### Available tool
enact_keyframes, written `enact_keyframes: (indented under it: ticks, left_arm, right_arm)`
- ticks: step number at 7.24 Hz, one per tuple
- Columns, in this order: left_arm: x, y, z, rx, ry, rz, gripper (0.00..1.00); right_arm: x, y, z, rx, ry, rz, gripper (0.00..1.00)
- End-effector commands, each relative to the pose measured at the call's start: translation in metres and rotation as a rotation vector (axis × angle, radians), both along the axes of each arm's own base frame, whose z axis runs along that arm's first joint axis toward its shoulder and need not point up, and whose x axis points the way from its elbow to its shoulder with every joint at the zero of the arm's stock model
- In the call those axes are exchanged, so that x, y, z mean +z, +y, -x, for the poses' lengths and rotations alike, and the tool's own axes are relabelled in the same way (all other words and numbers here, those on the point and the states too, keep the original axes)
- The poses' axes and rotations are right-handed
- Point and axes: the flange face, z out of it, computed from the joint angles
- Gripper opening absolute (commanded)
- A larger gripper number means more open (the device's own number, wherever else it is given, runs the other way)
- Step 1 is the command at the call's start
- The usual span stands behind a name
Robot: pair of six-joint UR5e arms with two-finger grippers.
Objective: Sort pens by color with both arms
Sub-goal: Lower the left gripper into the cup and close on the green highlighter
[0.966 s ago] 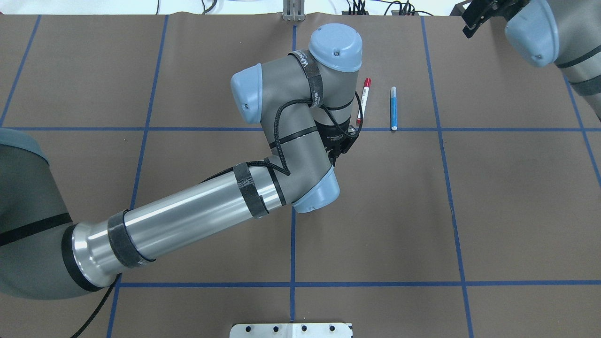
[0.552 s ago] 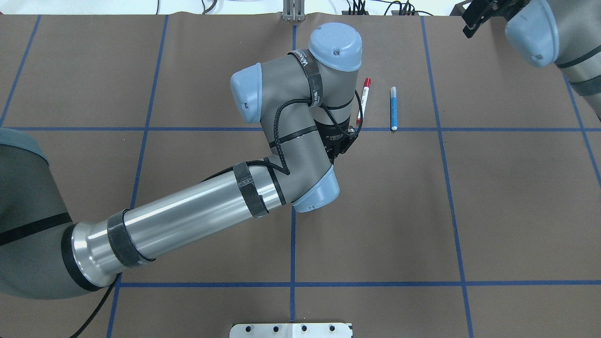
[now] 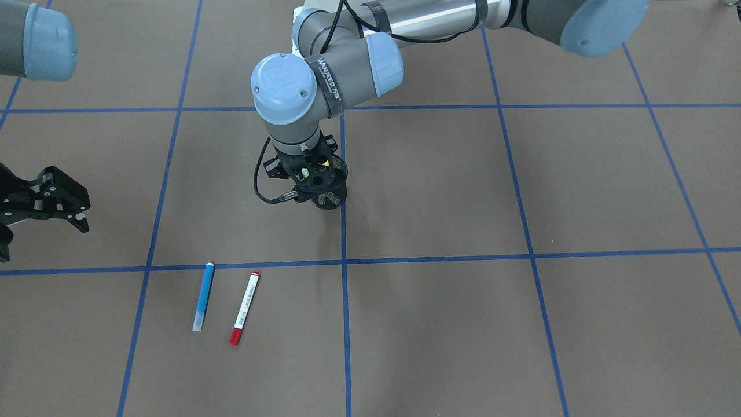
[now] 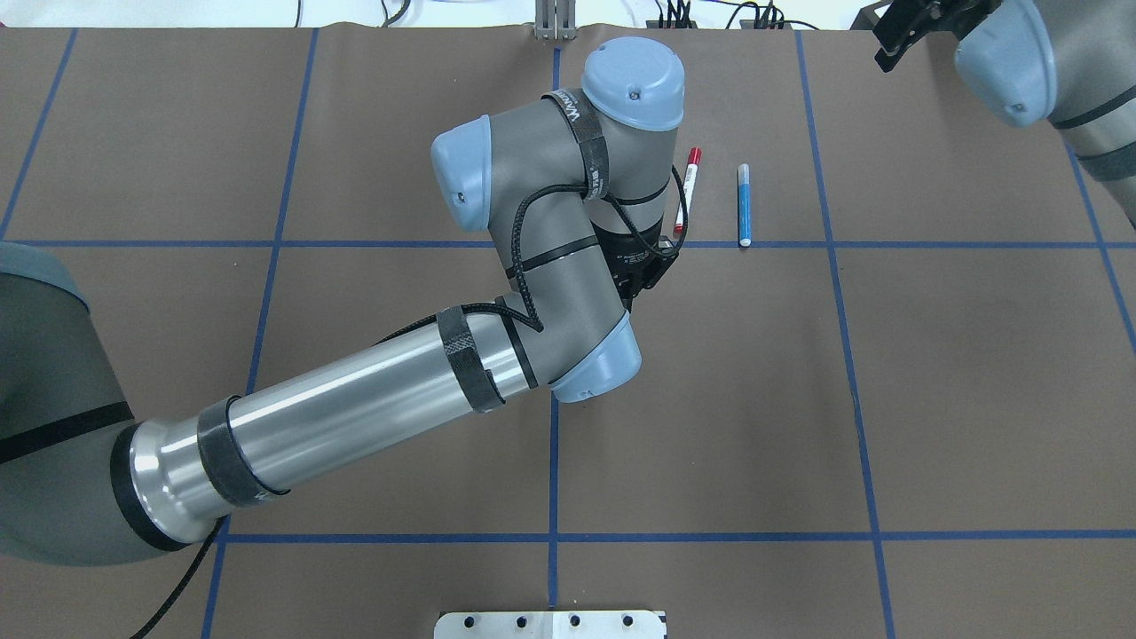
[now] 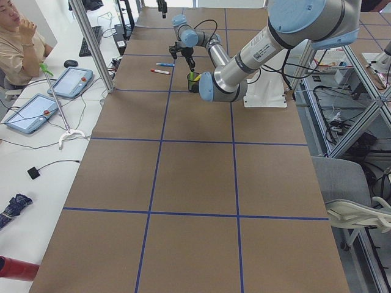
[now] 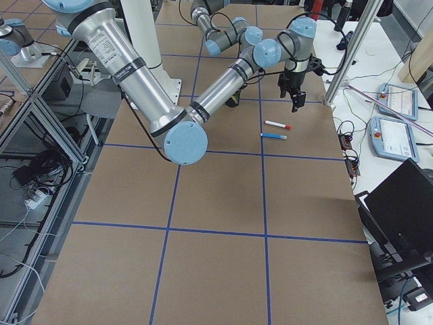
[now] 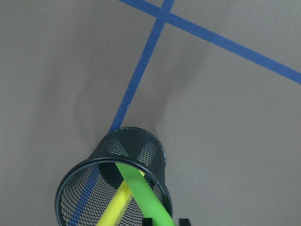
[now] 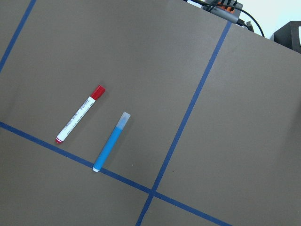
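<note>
grey-and-silver jointed arms point(image 4: 355, 404), light-blue joint caps point(image 4: 635, 84), black cables point(image 4: 524, 222), black straps point(image 4: 466, 359), white lettering point(image 3: 329, 87)

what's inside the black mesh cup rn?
A green pen and a yellow pen, leaning crossed. Their bottom ends and the floor of the cup are lost in shadow.

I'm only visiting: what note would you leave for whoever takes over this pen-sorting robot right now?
Left gripper: above the mesh cup, with the green pen reaching up between its fingers; grip unclear.
Right gripper: open, empty, off to the side.
Done: green pen and yellow pen are in the cup.
Left: blue pen and red-ended pen lie apart on the table.
</note>
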Motion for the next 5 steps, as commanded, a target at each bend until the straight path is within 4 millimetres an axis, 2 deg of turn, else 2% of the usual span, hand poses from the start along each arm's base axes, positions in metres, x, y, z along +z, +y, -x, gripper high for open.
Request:
enact_keyframes:
  ticks: [1, 4, 5]
  left_arm:
    - [-0.006, 0.003, 0.011, -0.005, -0.002, 0.001, 0.21]
    - [-0.014, 0.015, 0.037, -0.008, -0.005, 0.005, 0.13]
    - [-0.017, 0.014, 0.047, -0.017, -0.006, 0.005, 0.11]
  right_arm:
    - [0.000, 0.000, 0.000, 0.001, 0.000, 0.000, 1.00]
    - [0.001, 0.000, 0.000, 0.001, 0.000, 0.000, 1.00]
    - [0.000, 0.000, 0.000, 0.001, 0.000, -0.001, 1.00]
